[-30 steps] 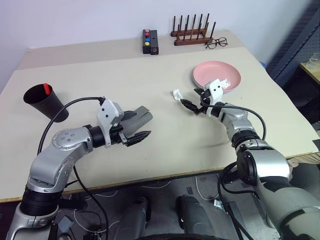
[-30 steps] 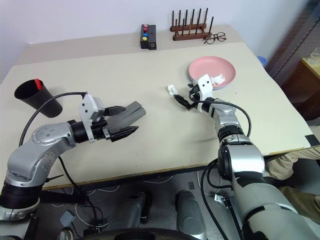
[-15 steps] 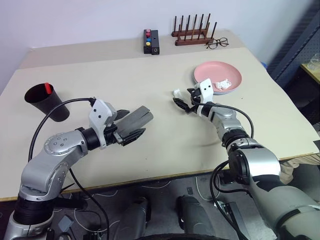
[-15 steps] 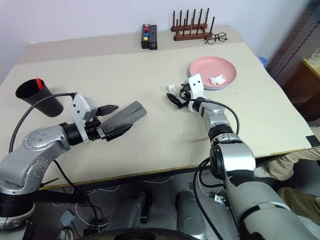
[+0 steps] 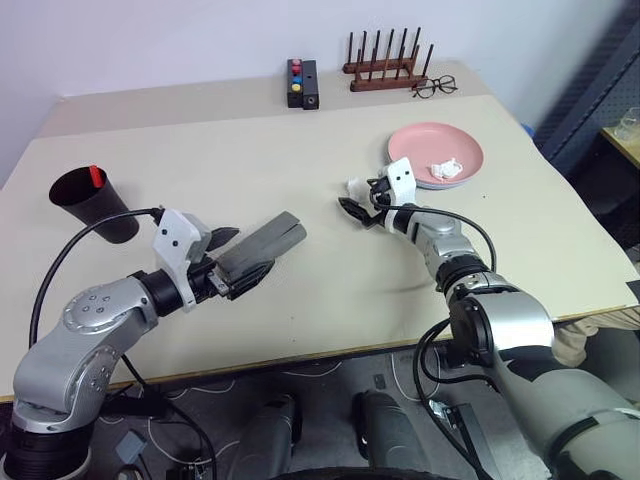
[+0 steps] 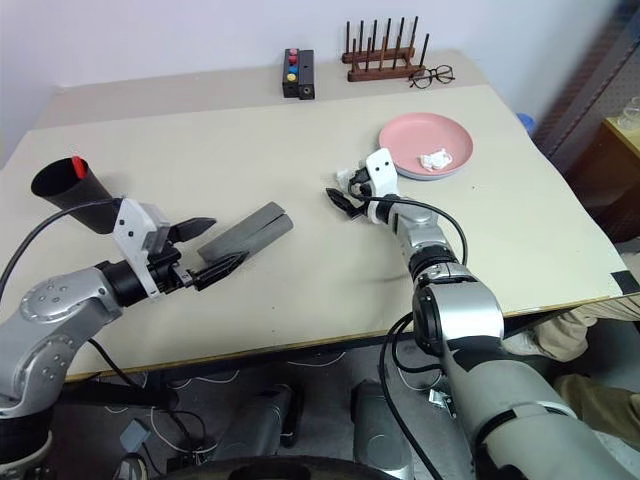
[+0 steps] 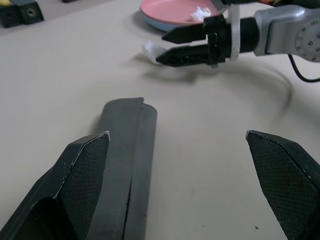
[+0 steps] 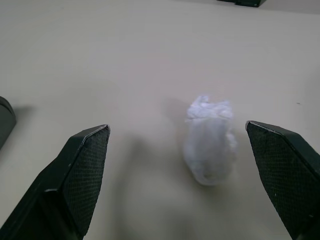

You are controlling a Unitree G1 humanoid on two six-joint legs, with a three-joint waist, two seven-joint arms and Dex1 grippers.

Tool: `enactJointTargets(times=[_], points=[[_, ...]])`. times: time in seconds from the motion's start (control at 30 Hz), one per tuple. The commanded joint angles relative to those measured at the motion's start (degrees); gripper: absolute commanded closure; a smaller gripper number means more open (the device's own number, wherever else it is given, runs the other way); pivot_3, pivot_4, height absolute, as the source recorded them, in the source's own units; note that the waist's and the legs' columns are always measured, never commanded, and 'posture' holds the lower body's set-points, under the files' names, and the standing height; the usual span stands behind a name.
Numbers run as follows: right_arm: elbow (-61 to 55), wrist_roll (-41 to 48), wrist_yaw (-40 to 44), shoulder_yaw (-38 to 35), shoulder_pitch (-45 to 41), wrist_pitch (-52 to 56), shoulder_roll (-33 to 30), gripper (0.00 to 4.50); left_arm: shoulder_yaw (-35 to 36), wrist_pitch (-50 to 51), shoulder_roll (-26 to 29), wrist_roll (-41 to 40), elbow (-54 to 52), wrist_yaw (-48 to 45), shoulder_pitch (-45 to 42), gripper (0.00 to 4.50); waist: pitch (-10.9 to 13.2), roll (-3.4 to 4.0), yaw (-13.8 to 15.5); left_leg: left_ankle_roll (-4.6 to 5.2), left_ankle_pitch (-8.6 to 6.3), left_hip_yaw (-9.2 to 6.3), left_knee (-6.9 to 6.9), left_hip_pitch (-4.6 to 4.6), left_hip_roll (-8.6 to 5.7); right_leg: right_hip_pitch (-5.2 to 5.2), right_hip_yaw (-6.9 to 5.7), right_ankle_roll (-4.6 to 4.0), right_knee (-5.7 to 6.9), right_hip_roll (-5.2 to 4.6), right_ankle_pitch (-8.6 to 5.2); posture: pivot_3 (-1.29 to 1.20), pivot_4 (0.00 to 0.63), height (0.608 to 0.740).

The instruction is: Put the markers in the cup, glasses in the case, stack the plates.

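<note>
Sliding leftward since the earlier frame, the right gripper (image 5: 352, 208) is now hovering with fingers spread wide and empty, a crumpled white wad (image 8: 209, 145) lying on the table (image 5: 330, 290) just ahead of them. Pulling back toward the near left, the left gripper (image 5: 240, 262) is also standing wide and empty, beside the closed grey case (image 5: 265, 243). On the far right the pink plate (image 5: 436, 152) is sitting on the blue one, holding another white scrap (image 5: 444, 169). At the far left the cup (image 5: 92, 204) is holding the marker (image 5: 95, 175), red cap showing. Black-framed spectacles (image 5: 434, 88) are lying by the far rack (image 5: 384, 62).
</note>
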Motion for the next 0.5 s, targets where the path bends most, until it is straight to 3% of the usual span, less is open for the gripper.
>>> enactJointTargets(times=[0.03,0.23,0.27,0.33,0.5], points=[[-0.5,-0.1,-1.0,-0.2,-1.8,0.1,0.5,0.06,1.3,0.4,0.3,-1.2,-3.0,1.1,-0.1,0.00,0.0,0.00,0.0,0.00,0.00,0.00,0.00,0.00,0.00,0.00,0.00,0.00,0.00,0.00,0.00,0.00,0.150,0.740],[0.0,-1.2,-3.9,0.1,-1.6,0.7,0.8,0.06,2.5,1.3,0.7,-2.4,-4.6,2.7,0.8,0.00,0.0,0.00,-0.1,0.00,0.00,0.00,-0.02,0.00,0.01,-0.01,0.00,0.00,0.00,0.01,0.00,0.00,0.150,0.740],[0.0,-1.4,-4.1,0.0,-1.5,0.8,0.8,0.29,2.8,1.5,0.8,-2.6,-4.9,2.9,0.9,0.00,0.0,0.00,-0.1,-0.01,0.00,0.00,-0.02,0.00,0.01,-0.01,0.00,0.00,0.00,0.01,0.00,0.00,0.150,0.740],[0.1,-1.7,-4.6,0.0,-1.3,1.0,0.9,0.87,3.2,1.7,0.9,-3.1,-5.5,3.4,1.2,0.00,0.0,0.00,-0.1,-0.01,0.00,0.00,-0.03,0.00,0.02,-0.02,0.00,-0.01,0.00,0.02,0.00,0.00,0.150,0.740],[0.2,-2.1,-5.4,0.1,-1.1,1.1,1.0,3.35,4.0,2.4,1.1,-3.9,-6.6,4.5,1.8,0.00,0.0,0.00,-0.1,-0.01,0.00,0.00,-0.02,0.00,0.02,-0.02,0.00,-0.01,0.00,0.02,0.00,0.00,0.150,0.740]])
